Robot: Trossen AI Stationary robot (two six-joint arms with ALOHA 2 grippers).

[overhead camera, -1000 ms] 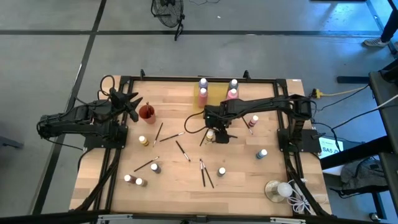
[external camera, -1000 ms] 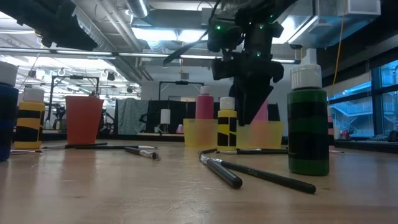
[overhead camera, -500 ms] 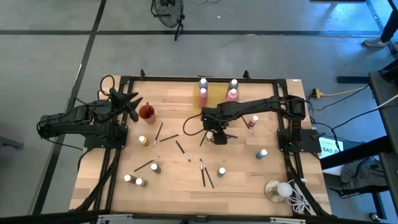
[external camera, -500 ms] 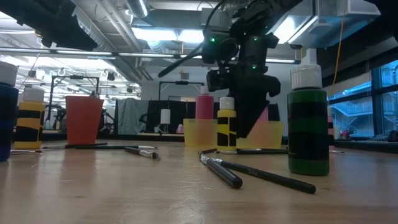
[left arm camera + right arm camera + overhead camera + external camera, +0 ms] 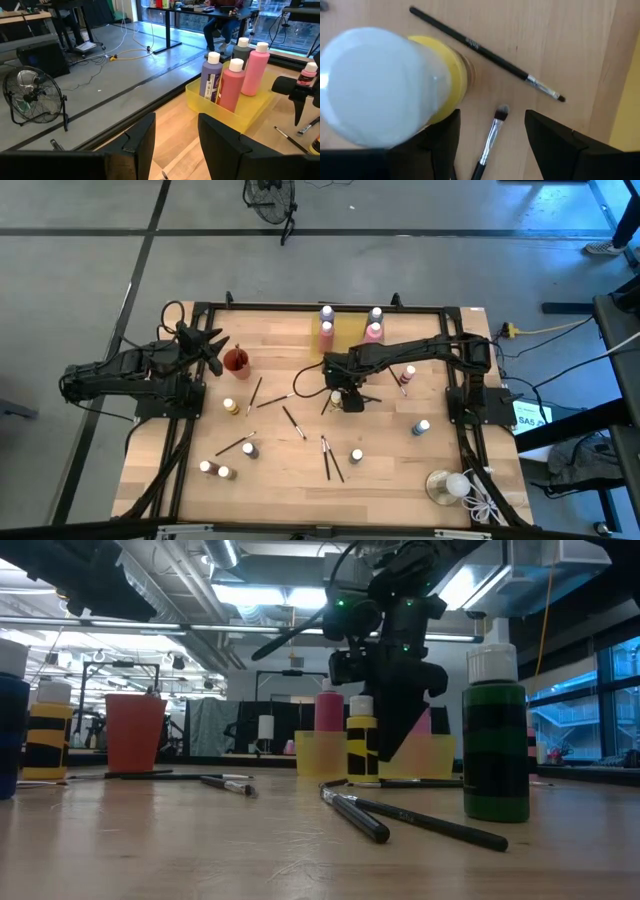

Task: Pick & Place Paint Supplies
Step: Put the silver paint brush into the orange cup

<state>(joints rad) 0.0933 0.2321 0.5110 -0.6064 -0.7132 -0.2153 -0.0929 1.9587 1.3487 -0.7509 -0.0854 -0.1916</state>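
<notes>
My right gripper (image 5: 345,397) hangs open over the table's middle, fingers pointing down, close beside a yellow white-capped paint bottle (image 5: 447,75) that stands upright on the wood (image 5: 362,748). The bottle is outside the fingers, next to one of them (image 5: 440,142). Below the gap (image 5: 491,119) lies a pale-tipped paintbrush (image 5: 492,135); a second brush (image 5: 485,54) lies farther off. My left gripper (image 5: 175,140) waits open at the table's left edge near a red cup (image 5: 237,362). A yellow tray (image 5: 347,335) at the far edge holds pink and purple bottles. My right gripper stands hard by the yellow bottle's side, with that finger's outer side toward it. Whether the finger touches the bottle I cannot tell, since the bottle's cap covers that spot in the wrist view.
Small bottles (image 5: 231,407) (image 5: 356,456) (image 5: 422,427) (image 5: 408,375) and brushes (image 5: 292,420) (image 5: 330,460) lie scattered over the table. A green bottle (image 5: 495,740) stands near the low camera. A clear dish with a white ball (image 5: 448,485) sits at the near right corner.
My right gripper has sunk a little toward the table beside the yellow bottle and then kept still, its fingers as wide apart as before.
</notes>
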